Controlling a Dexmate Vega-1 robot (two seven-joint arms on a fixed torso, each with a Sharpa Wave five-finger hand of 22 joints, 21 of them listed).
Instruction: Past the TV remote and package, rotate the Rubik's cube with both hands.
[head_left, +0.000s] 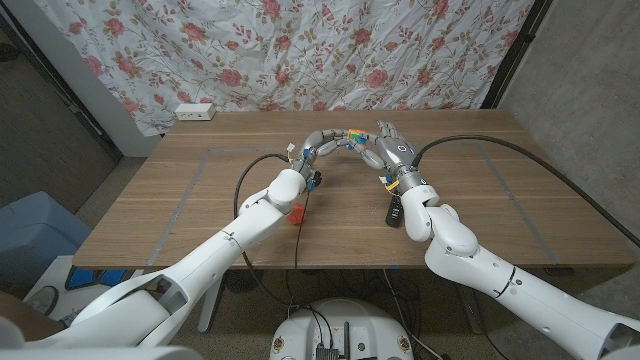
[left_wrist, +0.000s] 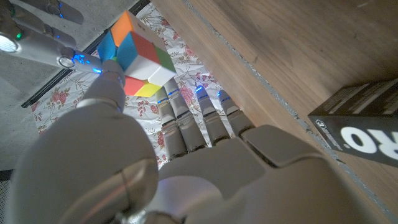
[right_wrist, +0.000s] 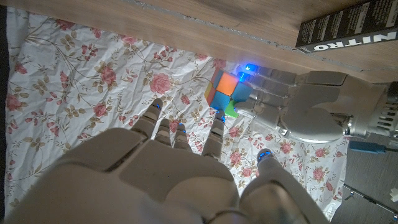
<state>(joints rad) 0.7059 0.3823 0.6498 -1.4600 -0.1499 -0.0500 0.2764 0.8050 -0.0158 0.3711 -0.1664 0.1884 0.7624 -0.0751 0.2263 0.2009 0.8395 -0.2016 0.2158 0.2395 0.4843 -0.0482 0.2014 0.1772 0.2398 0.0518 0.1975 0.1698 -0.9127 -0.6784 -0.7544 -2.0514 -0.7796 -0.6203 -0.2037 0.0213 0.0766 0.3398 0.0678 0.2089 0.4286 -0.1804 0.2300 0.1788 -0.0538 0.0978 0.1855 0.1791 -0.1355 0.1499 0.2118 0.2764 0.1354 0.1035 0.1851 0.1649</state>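
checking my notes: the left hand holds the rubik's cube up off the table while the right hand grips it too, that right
Not quite. The left hand does hold the Rubik's cube up off the table, but the right hand is not gripping it: the right wrist view shows its fingers spread, with just the index fingertip at the cube.

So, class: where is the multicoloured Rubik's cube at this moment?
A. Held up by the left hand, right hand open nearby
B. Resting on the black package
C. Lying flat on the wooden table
A: the left hand holds the multicoloured Rubik's cube in its fingers, off the table; the right hand is open beside it.
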